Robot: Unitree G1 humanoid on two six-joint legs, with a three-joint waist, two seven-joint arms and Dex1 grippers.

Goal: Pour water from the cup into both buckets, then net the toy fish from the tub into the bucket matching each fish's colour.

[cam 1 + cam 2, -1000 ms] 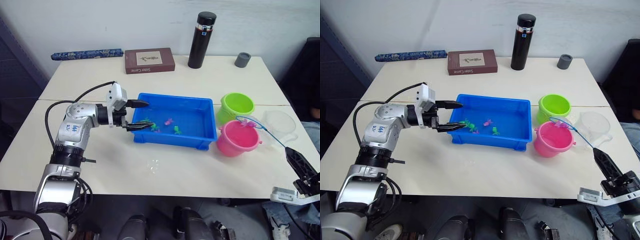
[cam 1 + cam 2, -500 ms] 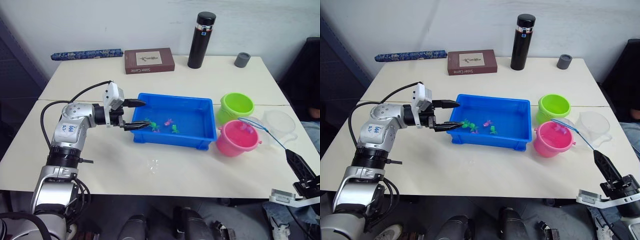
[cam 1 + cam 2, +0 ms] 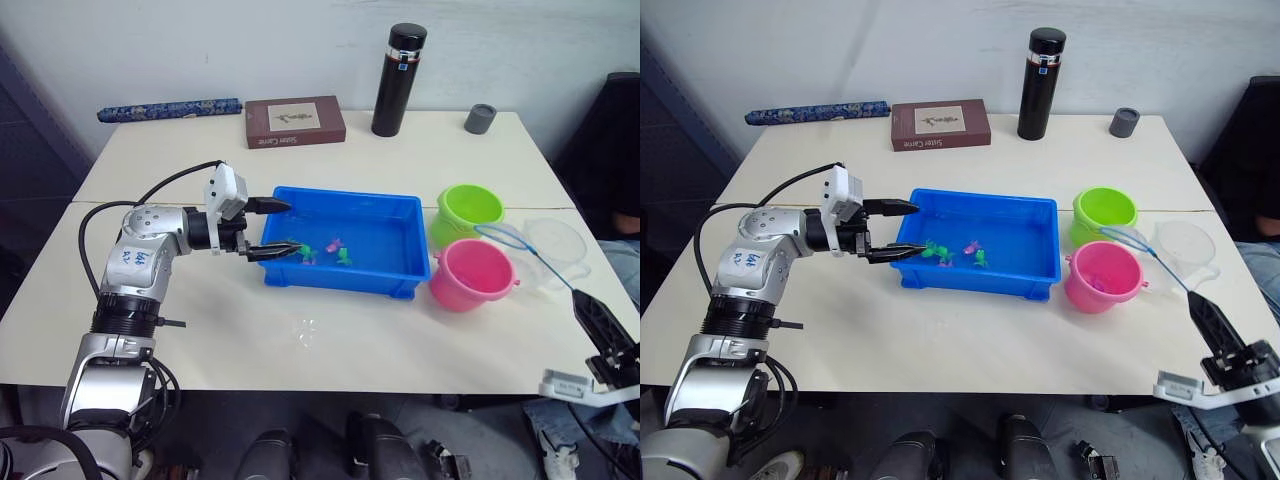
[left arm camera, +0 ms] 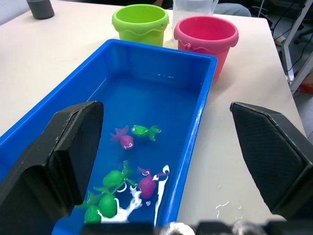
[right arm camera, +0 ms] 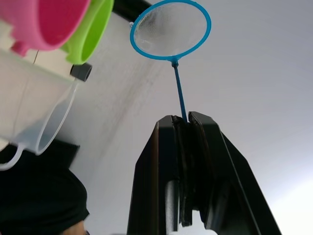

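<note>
1. Net [image 5: 171,29]: we see its handle clamped between the right gripper [image 5: 185,119] fingers, hoop held between the pink bucket [image 3: 1101,277] and the cup [image 3: 1185,250].
2. Left gripper [image 3: 268,228]: we see fingers spread wide, above the tub's near long wall.
3. Fish [image 4: 145,130]: we count several in the tub's water.

The tub [image 3: 390,250] sits mid-table with open tabletop [image 3: 330,350] all along its near side; the left gripper [image 3: 268,230] is above the tub's near long wall, one finger over the water, one outside, jaws wide; the tub's right end is hemmed by the pink bucket [image 3: 472,274] and green bucket [image 3: 468,214], nearly touching each other; the cup [image 3: 556,247] crowds in just right of them; the net [image 3: 505,238] hangs above the gap between pink bucket and cup, its handle pinched in the right gripper [image 3: 590,312] off the table's edge.
</note>
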